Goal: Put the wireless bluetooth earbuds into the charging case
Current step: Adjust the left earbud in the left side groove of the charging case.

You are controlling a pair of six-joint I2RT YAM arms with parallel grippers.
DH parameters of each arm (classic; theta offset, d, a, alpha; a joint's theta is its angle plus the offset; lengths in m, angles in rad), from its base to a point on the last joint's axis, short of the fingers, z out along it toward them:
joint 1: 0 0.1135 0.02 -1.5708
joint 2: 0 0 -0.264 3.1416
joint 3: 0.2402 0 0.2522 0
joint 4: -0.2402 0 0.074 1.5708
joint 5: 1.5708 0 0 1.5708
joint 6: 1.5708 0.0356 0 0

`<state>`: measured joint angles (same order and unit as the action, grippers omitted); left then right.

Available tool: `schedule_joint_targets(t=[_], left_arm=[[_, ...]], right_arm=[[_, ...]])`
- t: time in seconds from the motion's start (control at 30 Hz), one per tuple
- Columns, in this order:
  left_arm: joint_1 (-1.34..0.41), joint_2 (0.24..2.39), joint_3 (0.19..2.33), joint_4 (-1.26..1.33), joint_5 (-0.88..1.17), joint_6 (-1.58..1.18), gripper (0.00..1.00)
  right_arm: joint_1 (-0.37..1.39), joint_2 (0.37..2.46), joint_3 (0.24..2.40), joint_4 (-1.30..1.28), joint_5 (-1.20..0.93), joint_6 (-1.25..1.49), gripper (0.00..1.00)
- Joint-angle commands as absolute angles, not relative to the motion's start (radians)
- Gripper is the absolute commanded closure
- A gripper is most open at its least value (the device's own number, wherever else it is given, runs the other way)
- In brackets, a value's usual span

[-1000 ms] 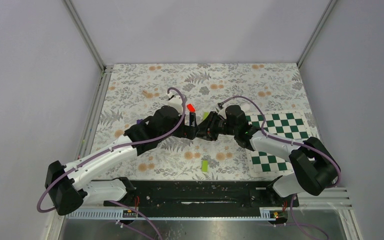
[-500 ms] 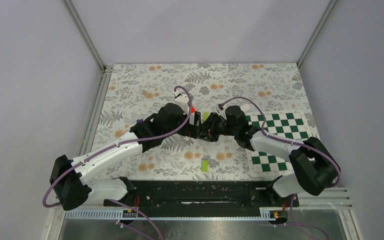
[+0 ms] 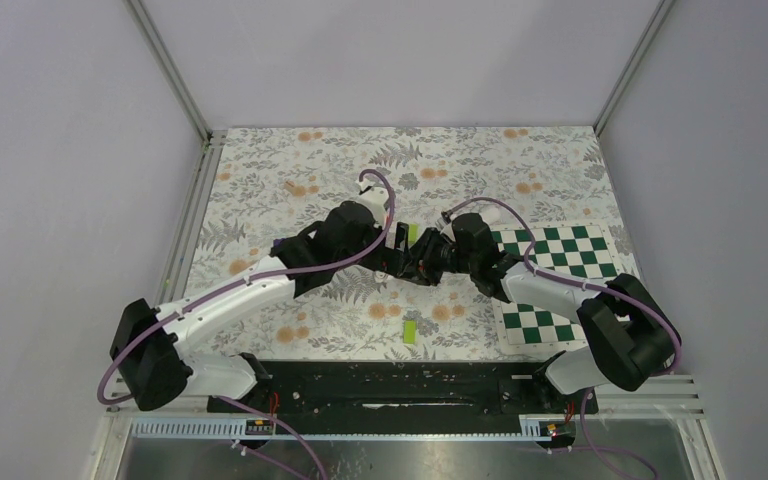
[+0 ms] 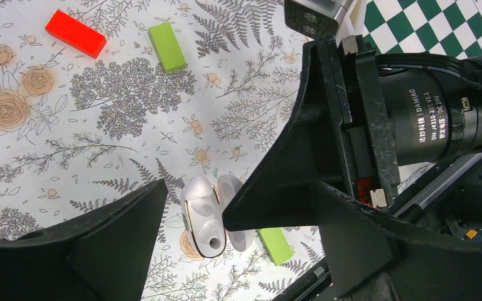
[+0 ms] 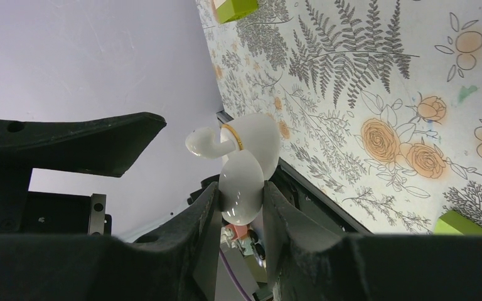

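The charging case (image 4: 202, 217) is white and glossy, open, with its lid (image 4: 237, 202) swung aside and a small dark spot inside. My right gripper (image 5: 240, 188) is shut on the case (image 5: 243, 182) and holds it above the table. A small white earbud (image 5: 201, 142) pokes out of the case's gold-rimmed opening. My left gripper (image 4: 238, 207) is open and empty, with one finger on each side of the case. In the top view both grippers (image 3: 400, 252) (image 3: 422, 262) meet at mid-table, and the case is hidden there.
A red block (image 4: 75, 33) and a green block (image 4: 167, 46) lie on the floral cloth beyond the grippers. Another green block (image 3: 410, 330) lies nearer the bases. A green-and-white checkered mat (image 3: 560, 260) is at the right. A small beige piece (image 3: 288, 186) lies at the far left.
My left arm has moved right toward the right gripper, and its fingers now straddle the held case. It now covers the red block in the top view. The right arm has barely moved.
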<state>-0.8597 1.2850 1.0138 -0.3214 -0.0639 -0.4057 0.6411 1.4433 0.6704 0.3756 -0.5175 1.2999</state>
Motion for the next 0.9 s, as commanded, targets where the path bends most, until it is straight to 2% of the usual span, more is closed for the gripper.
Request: schedule_joint_targets(t=[0.0,0.2,0.4,0.87], left_arm=[[-0.871,1.334,1.040,-0.284,0.041,-0.402,0.12],[-0.870,1.343,1.022,-0.256,0.077,-0.422,0.13],[-0.860,1.323,1.013,-0.258,0.031,-0.465,0.15],[-0.815,1.211,0.990,-0.263,-0.131,-0.535,0.36]], right_arm=[[0.658,1.408,0.707,0.476,-0.564,1.310,1.00],[0.658,1.407,0.715,0.469,-0.571,1.309,1.00],[0.658,1.400,0.715,0.459,-0.569,1.304,1.00],[0.658,1.392,0.716,0.448,-0.568,1.299,1.00]])
